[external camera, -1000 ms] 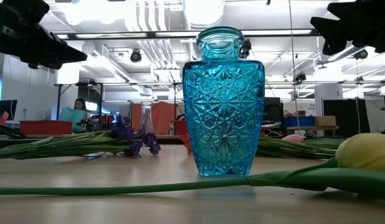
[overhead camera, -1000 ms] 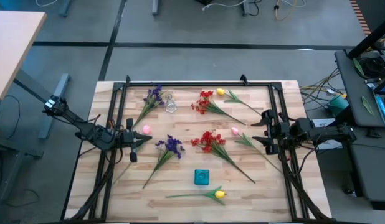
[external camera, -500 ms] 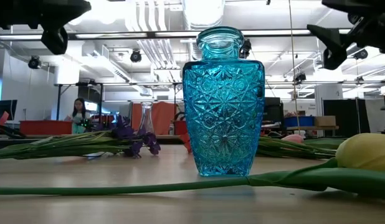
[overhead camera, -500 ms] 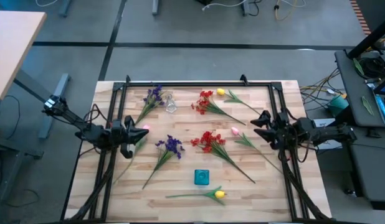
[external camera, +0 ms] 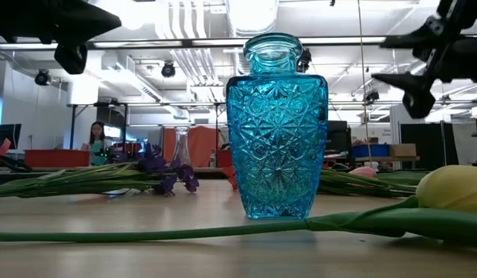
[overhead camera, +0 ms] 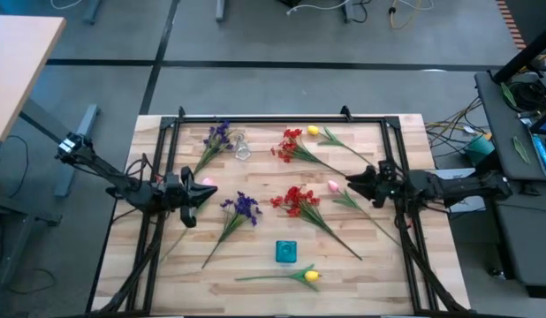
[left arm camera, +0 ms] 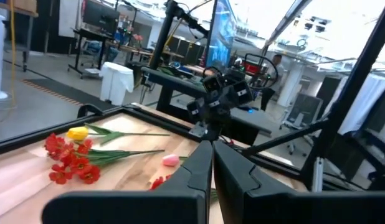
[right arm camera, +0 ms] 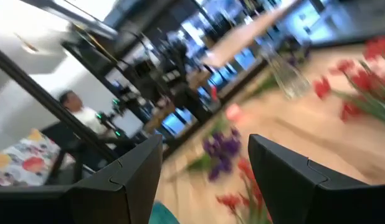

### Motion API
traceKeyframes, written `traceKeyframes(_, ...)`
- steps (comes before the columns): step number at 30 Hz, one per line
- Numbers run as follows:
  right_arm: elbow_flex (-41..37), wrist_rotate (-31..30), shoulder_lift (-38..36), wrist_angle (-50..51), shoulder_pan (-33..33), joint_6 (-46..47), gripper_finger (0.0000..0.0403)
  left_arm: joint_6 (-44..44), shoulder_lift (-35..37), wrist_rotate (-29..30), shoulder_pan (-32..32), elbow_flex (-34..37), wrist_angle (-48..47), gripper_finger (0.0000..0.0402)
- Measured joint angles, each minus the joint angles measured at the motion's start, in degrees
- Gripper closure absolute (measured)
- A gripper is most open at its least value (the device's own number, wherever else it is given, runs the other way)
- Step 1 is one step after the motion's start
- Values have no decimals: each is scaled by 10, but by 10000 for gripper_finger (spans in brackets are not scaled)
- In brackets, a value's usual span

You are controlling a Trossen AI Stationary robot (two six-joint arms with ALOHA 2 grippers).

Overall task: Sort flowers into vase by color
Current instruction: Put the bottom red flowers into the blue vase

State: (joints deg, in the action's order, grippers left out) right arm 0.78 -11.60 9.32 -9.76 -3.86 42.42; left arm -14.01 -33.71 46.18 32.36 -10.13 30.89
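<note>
While your right gripper [overhead camera: 352,183] hangs half open, the pink tulip [overhead camera: 333,186] beside it lies head toward ten o'clock, stem toward four; left gripper [overhead camera: 209,192] closed, empty.

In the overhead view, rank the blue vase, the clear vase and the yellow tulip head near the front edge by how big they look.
1. blue vase
2. clear vase
3. yellow tulip head

The clear vase's glass outline is faint, so second versus third is uncertain.

Clearly a robotics lab or open workshop hall. Exposed ceiling ducts [external camera: 194,31] and strip lighting overhead, bare grey concrete floor [overhead camera: 255,35] with loose cables [overhead camera: 450,124], black metal frame [overhead camera: 282,117] bolted around the wooden desk [overhead camera: 255,291]. Monitors, equipment benches, a seated person [external camera: 96,139] in the background.
</note>
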Motion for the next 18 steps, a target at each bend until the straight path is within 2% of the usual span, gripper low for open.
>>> traceKeyframes(3, 15, -4, 63, 11, 0, 8, 174, 11, -28, 9, 0, 0, 18, 402)
traceKeyframes(6, 61, -4, 134, 46, 0, 11, 175, 15, -56, 28, 0, -5, 25, 402)
traceKeyframes(9, 135, -11, 213, 148, 0, 14, 175, 15, -84, 40, 0, -6, 24, 402)
traceKeyframes(15, 302, -14, 371, 422, 0, 33, 175, 9, -128, 40, 1, -21, 41, 402)
traceKeyframes(18, 361, 5, 443, 492, 0, 48, 174, 15, -144, 40, 1, -40, 45, 402)
